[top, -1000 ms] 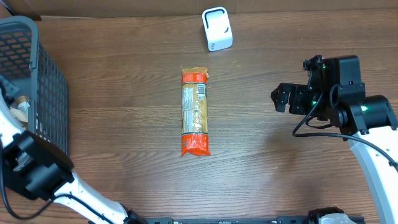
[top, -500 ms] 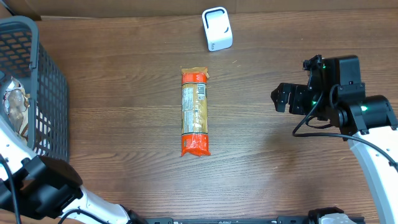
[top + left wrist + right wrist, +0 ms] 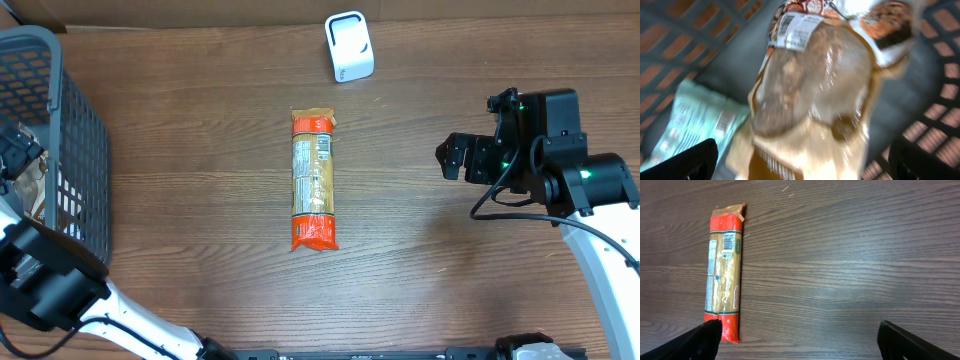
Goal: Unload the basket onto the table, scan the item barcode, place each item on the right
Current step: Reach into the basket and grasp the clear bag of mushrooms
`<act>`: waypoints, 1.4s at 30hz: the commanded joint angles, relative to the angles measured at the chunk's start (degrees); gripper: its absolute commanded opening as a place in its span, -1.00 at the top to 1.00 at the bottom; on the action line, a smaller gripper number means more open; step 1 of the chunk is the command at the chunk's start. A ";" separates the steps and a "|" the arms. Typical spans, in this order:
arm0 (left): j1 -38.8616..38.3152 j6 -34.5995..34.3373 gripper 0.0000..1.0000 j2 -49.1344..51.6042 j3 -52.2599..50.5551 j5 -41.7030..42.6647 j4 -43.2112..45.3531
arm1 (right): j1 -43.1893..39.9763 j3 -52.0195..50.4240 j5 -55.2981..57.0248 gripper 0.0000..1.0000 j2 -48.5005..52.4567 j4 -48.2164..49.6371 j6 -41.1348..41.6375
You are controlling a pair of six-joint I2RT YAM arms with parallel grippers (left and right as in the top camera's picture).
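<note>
Your left claw (image 3: 807,165) spread wide over snack bag (image 3: 815,95) inside basket (image 3: 60,150), frame's far left; your right claw (image 3: 800,340) spread wide above counter (image 3: 850,255), right of pasta pack (image 3: 314,180).

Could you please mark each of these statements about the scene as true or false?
1. The pasta packet lies flat on the table, apart from both grippers. True.
2. The white scanner stands inside the basket. False: it stands on the table near the far edge, beyond the packet's end.
3. The right gripper is shut on the pasta packet. False: it is open, with only bare table between its fingers and the packet off to the side.
4. The left gripper is open over a clear bag in the basket. True.
</note>
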 commanded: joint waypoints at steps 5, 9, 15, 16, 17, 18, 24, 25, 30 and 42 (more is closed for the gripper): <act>0.66 8.70 -0.99 5.53 0.00 3.96 7.26 | -0.26 1.20 0.02 -1.00 0.26 0.39 -0.28; 0.83 8.39 -1.00 7.93 0.00 5.33 10.47 | -0.26 1.20 0.02 -1.00 0.26 0.37 -0.28; 1.05 8.07 -0.99 11.69 0.00 6.51 11.10 | -0.26 1.20 0.00 -1.00 0.26 0.39 -0.26; 1.03 8.07 -0.99 12.44 0.00 6.51 11.02 | -0.26 1.20 0.00 -1.00 0.26 0.39 -0.26; 1.03 8.04 -0.99 13.11 -0.02 6.51 10.88 | -0.26 1.20 0.00 -1.00 0.26 0.39 -0.26; 0.96 8.04 -0.99 13.77 -0.02 6.54 10.84 | -0.26 1.20 0.00 -1.00 0.26 0.37 -0.26; 0.92 7.17 -1.00 16.17 -0.11 6.60 10.38 | -0.26 1.20 0.00 -1.00 0.26 0.37 -0.24; 0.81 7.21 -1.00 16.52 -0.11 7.04 10.36 | -0.26 1.20 0.00 -1.00 0.26 0.37 -0.24; 0.48 7.21 -0.88 18.80 -0.22 9.86 9.68 | -0.26 1.20 -0.02 -1.00 0.28 0.35 -0.22; 0.66 7.21 0.92 18.56 0.17 9.84 6.69 | -0.26 1.20 -0.02 -1.00 0.28 0.39 -0.02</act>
